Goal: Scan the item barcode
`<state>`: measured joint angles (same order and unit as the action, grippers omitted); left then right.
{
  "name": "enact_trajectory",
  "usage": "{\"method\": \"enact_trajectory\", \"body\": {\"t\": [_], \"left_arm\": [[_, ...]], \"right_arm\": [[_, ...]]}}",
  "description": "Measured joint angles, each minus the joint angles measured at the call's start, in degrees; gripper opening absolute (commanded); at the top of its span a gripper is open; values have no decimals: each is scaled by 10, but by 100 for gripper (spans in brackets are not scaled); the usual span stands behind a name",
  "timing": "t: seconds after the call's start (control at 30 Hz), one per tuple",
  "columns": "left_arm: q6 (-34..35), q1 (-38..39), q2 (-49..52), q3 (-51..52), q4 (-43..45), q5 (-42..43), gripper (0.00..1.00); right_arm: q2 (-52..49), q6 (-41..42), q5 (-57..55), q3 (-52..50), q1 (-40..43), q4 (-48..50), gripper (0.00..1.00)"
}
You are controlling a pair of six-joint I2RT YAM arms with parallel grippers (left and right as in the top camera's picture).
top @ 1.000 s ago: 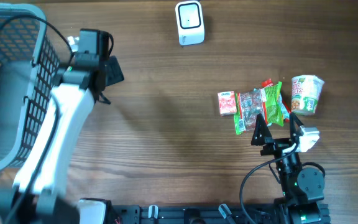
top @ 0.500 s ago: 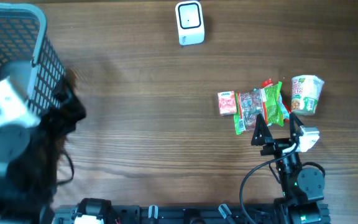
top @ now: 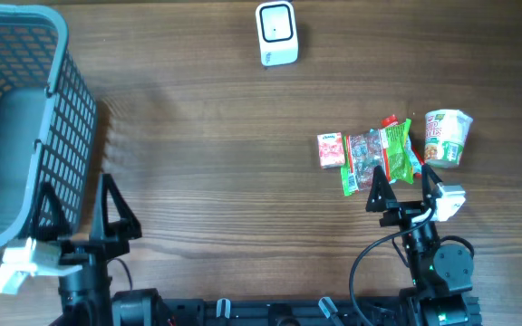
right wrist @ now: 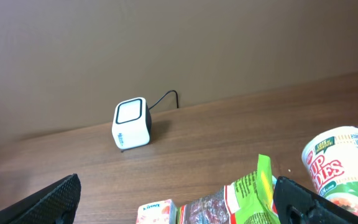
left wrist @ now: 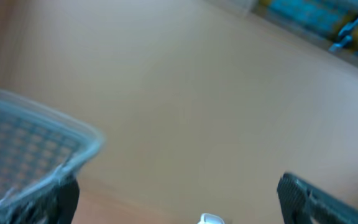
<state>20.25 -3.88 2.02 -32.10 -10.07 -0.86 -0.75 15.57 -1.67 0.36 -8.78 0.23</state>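
The white barcode scanner point(top: 276, 33) stands at the far middle of the table, facing up; the right wrist view shows the scanner point(right wrist: 132, 123) with its cable. The items lie in a cluster at the right: a small pink box point(top: 332, 150), a clear red packet point(top: 362, 154), a green packet point(top: 397, 149) and a noodle cup point(top: 447, 137). My right gripper point(top: 404, 186) is open just in front of the green packet point(right wrist: 257, 190), holding nothing. At the near left, beside the basket, my left gripper point(top: 80, 213) is also open and empty.
A grey mesh basket point(top: 66, 100) fills the far left corner; its rim point(left wrist: 42, 134) shows blurred in the left wrist view. Bare wooden tabletop lies between the basket and the item cluster. The noodle cup point(right wrist: 340, 165) is at the right edge of the right wrist view.
My left arm has swung from beside the basket's right wall back to the near left edge of the table. The right arm and the items have not moved.
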Motion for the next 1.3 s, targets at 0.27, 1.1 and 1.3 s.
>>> {"method": "enact_trajectory", "body": {"t": [0.27,1.1,1.3], "left_arm": [[3,0,-12,206,286,99,100],[4,16,-12,317,70,102,100],[4,16,-12,317,70,102,100]], "right_arm": [[0,0,0,0,0,0,100],[0,0,0,0,0,0,100],[0,0,0,0,0,0,100]]}}
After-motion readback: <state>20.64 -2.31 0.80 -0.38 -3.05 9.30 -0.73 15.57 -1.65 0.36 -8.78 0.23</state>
